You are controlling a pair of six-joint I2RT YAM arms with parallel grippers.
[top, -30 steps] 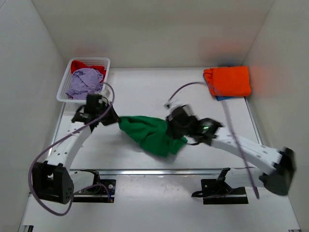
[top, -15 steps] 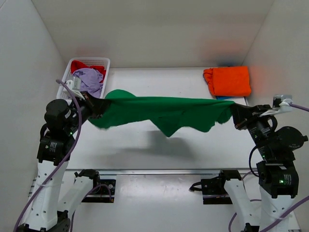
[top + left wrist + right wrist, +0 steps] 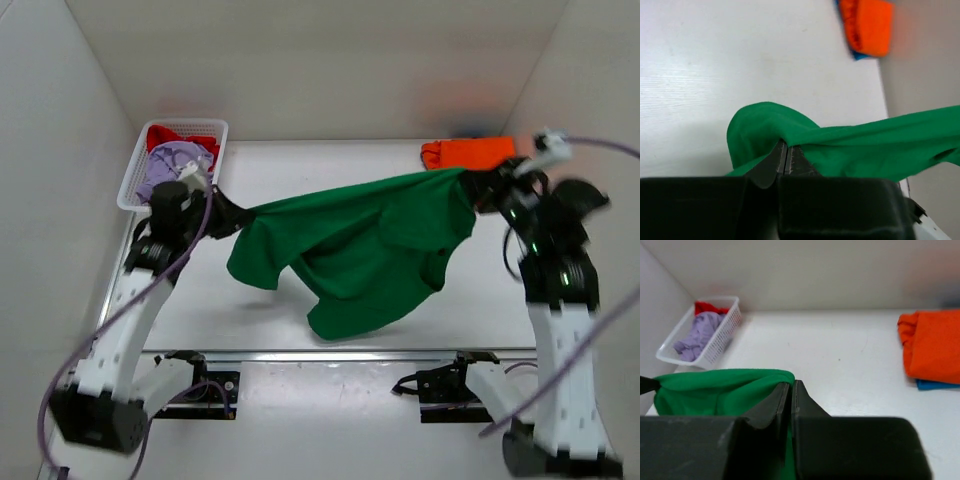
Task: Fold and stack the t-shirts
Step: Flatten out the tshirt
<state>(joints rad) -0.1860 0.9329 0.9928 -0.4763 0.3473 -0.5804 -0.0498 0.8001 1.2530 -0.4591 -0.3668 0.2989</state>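
Observation:
The bright green t-shirt (image 3: 360,245) hangs spread in the air between my two grippers above the table. My left gripper (image 3: 232,213) is shut on its left edge, seen in the left wrist view (image 3: 786,144). My right gripper (image 3: 478,190) is shut on its right edge, seen in the right wrist view (image 3: 791,384). The shirt's lower part droops toward the table's front. A folded orange t-shirt (image 3: 468,153) lies on a blue one (image 3: 938,385) at the back right. Lavender (image 3: 170,165) and red (image 3: 170,135) shirts lie in the basket.
A white mesh basket (image 3: 143,163) stands at the back left corner. White walls enclose the table on three sides. The arm mounts and a rail run along the near edge (image 3: 330,355).
Both arms have moved back and raised the green shirt; its right edge is now beside the orange stack, and the cloth hangs lower and wider in the middle than half a second ago.

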